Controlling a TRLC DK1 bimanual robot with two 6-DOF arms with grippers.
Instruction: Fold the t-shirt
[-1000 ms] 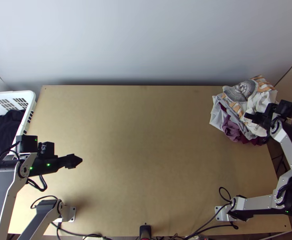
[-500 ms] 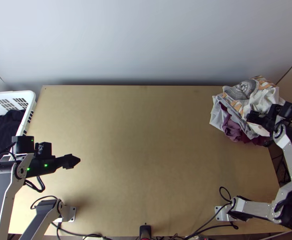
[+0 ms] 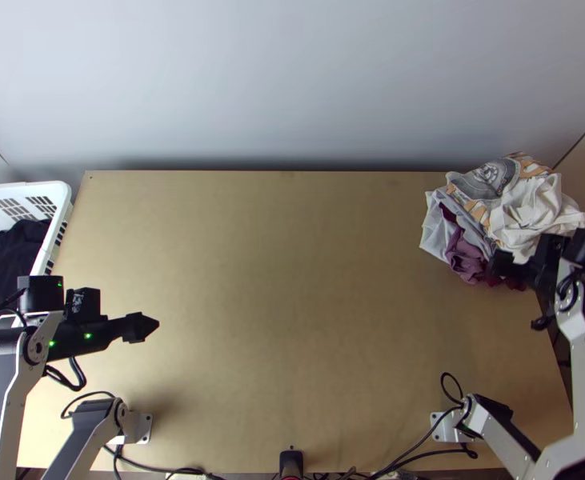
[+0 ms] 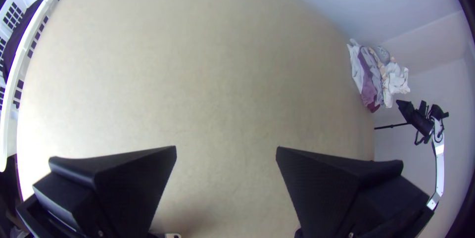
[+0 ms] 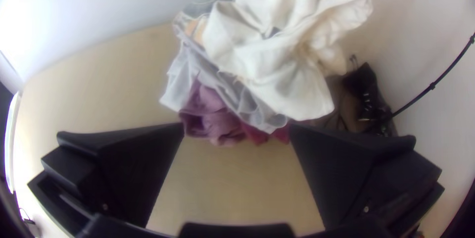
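Garment pile (image 3: 490, 216), bunched, at the far right corner of a light wooden tabletop (image 3: 292, 304)

Item: cream cloth (image 3: 536, 212), crumpled in loose folds, lying uppermost on the pile. Beside it, a grey-and-orange patterned cloth (image 3: 484, 182). Beneath, pale grey cloth (image 3: 437, 228), purple cloth (image 3: 464, 254) and, at the near side, a little maroon cloth (image 5: 256, 131). Which piece is the t-shirt cannot be told.

Item: left end effector (image 3: 140, 327), over the left part of the tabletop. The left wrist view has its two flat black fingers (image 4: 131, 173) wide apart, bare tabletop between them, nothing gripped.

Item: right end effector (image 3: 503, 264), at the near edge of the pile in the top view; contact cannot be told. In the right wrist view its fingers (image 5: 341, 168) stand well apart, gripping no cloth.

Item: white basket (image 3: 42, 187), slotted plastic, at the tabletop's left edge. Contents: dark cloth (image 3: 4, 264), bunched.
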